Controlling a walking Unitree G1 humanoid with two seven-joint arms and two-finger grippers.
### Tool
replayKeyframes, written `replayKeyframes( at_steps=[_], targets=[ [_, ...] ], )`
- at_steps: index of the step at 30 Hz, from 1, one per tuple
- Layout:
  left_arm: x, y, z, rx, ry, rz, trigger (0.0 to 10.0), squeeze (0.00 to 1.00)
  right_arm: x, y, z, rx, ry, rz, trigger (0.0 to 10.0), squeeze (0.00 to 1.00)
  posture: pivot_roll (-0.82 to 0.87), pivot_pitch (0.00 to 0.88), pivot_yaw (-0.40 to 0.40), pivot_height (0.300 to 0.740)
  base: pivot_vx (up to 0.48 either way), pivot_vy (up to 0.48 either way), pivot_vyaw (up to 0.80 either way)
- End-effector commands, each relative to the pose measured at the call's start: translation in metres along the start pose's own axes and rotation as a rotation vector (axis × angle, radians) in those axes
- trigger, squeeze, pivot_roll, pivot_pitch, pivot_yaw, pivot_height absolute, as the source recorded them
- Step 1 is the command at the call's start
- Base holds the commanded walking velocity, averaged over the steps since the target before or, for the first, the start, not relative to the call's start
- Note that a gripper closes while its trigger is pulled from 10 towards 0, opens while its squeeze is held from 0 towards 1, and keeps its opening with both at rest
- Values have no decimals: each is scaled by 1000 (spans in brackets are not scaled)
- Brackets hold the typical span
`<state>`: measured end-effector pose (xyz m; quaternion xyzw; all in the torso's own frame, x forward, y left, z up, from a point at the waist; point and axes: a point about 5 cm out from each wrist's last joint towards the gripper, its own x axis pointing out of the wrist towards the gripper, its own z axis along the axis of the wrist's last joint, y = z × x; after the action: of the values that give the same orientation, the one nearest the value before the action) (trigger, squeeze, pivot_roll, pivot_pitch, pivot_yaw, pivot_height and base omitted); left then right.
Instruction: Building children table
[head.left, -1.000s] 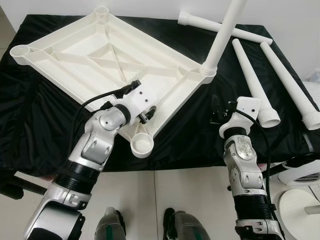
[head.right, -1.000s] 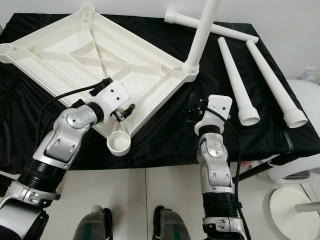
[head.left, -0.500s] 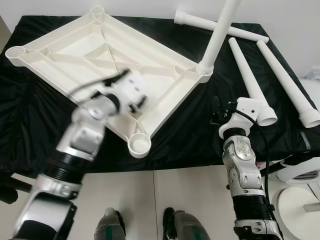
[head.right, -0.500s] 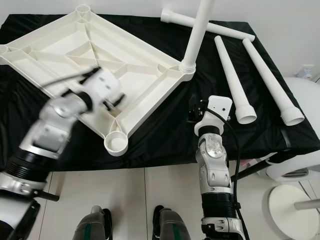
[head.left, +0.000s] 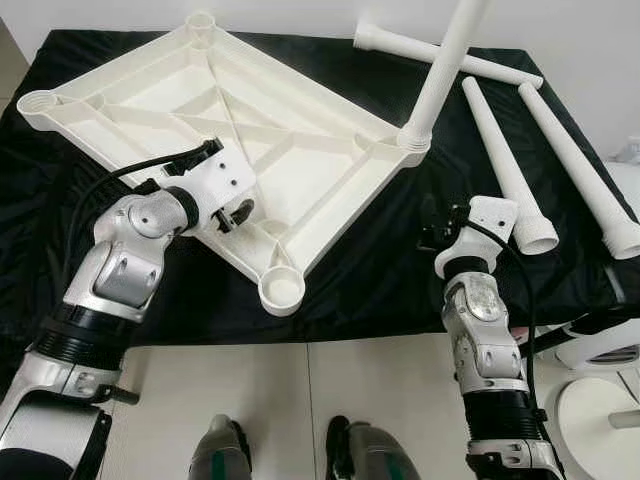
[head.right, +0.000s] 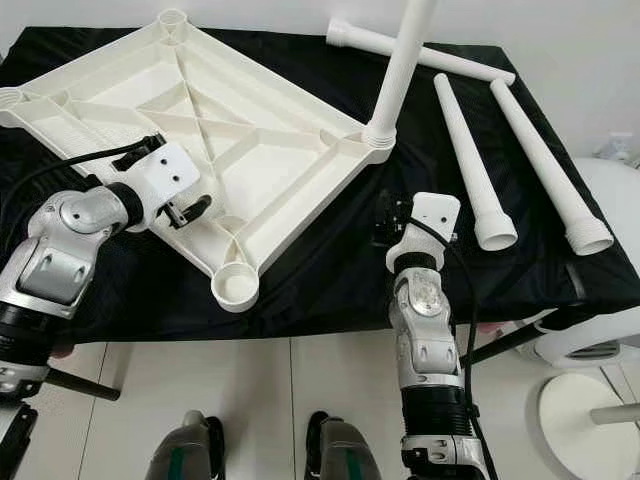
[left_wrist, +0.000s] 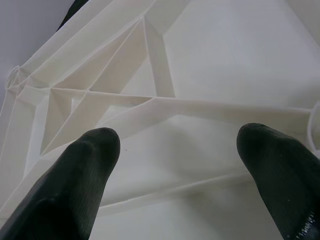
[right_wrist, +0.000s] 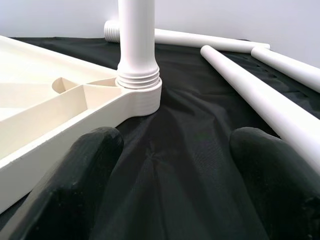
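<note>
Left arm bent at elbow, forearm reaching forward and inward. Left gripper (head.left: 232, 213) with jaws spread wide, black fingers (left_wrist: 80, 170) apart, nothing between. Right arm upright, forearm rising straight from below. Right gripper (head.right: 385, 222) low over surface, jaws wide, fingers (right_wrist: 85, 165) apart, empty. Robot's feet visible below.

This looks like a plain indoor room set up for furniture assembly rather than a lived-in home corner. A bench (head.left: 380, 290) draped in black cloth stands against a bare white wall (head.left: 300, 15), and the floor (head.left: 290, 400) is large pale tiles. White plastic parts lie spread over the cloth: an upturned ribbed tabletop (head.left: 220, 130) and loose tapered legs (head.left: 500, 150). A white round-based object (head.left: 600, 400) stands on the floor beside the bench.
</note>
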<state>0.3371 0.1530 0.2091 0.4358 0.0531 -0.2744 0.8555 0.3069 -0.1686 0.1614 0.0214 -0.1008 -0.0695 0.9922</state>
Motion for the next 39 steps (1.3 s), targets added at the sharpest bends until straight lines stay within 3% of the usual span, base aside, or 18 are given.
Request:
replayKeyframes(
  at_steps=[1,12,18,24,32,39],
  targets=[
    [-3,-4,-12,41,55,-41,10000,0,-4,-6,-4,-18,23,-14,10000,0,5,141,-34,740,0,0,0],
    [-19,5,-23,38,89,-86,10000,0,-6,-7,-5,-26,25,-9,10000,0,9,142,-39,740,0,0,0],
    [-26,-5,-26,72,82,-194,10000,0,-4,-4,-4,-38,20,23,10000,0,10,147,-42,740,0,0,0],
    [-23,-11,-24,69,67,-214,10000,0,-8,5,-7,-46,34,90,10000,0,8,151,-43,740,0,0,0],
    [-9,-34,-2,54,-18,-278,10000,0,-11,16,-14,-50,87,193,10000,0,5,156,-41,740,0,0,0],
    [3,-49,19,62,-95,-320,10000,0,-10,14,-15,-63,94,163,10000,0,2,155,-35,740,0,0,0]
  ],
)
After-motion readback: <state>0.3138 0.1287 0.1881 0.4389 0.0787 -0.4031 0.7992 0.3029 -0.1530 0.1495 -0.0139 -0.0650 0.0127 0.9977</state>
